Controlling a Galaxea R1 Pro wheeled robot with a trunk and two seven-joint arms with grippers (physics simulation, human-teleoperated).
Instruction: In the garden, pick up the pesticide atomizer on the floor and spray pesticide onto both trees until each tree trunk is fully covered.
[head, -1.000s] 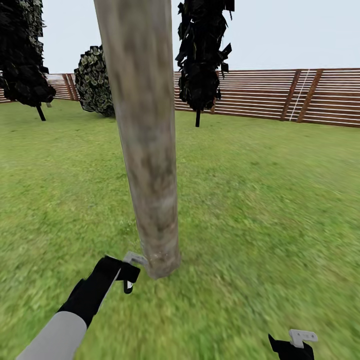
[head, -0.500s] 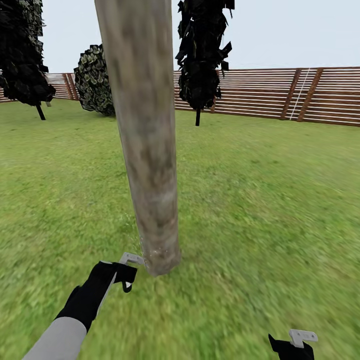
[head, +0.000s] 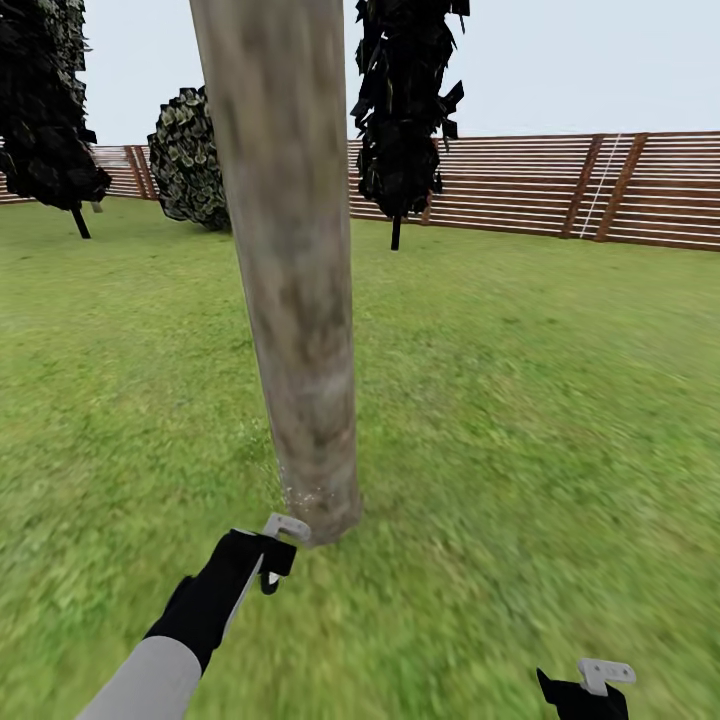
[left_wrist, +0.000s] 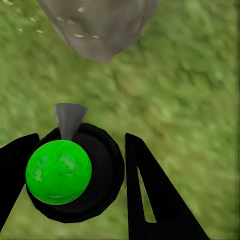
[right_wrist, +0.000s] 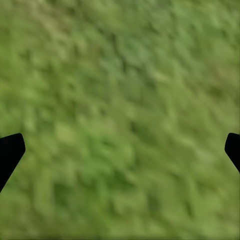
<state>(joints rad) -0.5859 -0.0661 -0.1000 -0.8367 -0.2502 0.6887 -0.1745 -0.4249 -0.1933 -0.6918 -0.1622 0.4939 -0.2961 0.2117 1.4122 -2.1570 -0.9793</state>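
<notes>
Left claw (head: 272, 553), with black fingers, is clamped around the black-bodied pesticide atomizer (left_wrist: 75, 172) with its green domed top and grey nozzle, held low just beside the foot of the thick mottled grey-brown tree trunk (head: 295, 300). Nozzle points at the trunk base, where pale specks show on the bark. Right claw (head: 585, 690) hangs spread apart over the blurry green grass floor (head: 520, 420), well clear of the trunk; brown slatted wooden fence (head: 600, 190) stands behind.

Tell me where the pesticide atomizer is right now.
The pesticide atomizer sits in the left gripper, low left of centre in the head view, its nozzle aimed at the tree trunk base just ahead.
</notes>
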